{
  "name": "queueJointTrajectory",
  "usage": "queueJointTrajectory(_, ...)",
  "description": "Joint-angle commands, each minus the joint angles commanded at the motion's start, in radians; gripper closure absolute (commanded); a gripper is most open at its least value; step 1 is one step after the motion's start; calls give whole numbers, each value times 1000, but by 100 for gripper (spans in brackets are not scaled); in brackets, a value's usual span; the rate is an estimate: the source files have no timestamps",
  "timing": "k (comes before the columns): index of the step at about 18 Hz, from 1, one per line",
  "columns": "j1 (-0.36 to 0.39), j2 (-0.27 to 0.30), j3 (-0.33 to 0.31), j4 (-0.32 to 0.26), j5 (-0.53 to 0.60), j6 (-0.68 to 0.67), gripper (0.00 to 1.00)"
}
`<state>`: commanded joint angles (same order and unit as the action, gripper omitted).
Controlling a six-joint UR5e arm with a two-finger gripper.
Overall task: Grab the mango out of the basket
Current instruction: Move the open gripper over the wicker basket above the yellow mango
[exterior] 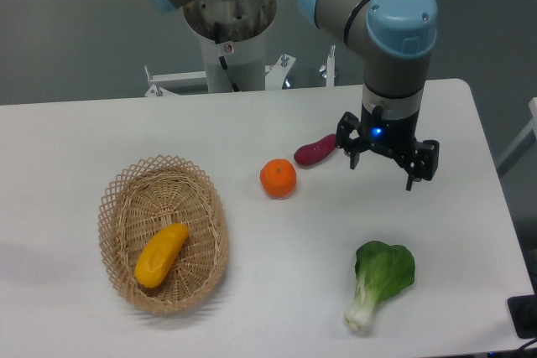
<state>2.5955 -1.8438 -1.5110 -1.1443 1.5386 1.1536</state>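
Mango point(162, 255) lies slantwise in the bowl of the wicker basket point(117, 199) near the desk's point(277, 291) front left corner, its upper side exposed to a grasp from above. The hand point(387, 169) hangs well apart from it over the desk's right side, fingers spread wide and holding nothing, beside the purple-red vegetable point(315, 150) and orange point(278, 179), so it must cross the desk first. A bok choy point(379, 281) lies near the front edge.
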Motion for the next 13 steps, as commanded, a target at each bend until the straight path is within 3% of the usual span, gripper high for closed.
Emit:
queueJointTrajectory(6, -12, 0, -25, 17, 0, -46, 0)
queueJointTrajectory(13, -132, -15, -26, 48, 6, -239, 0)
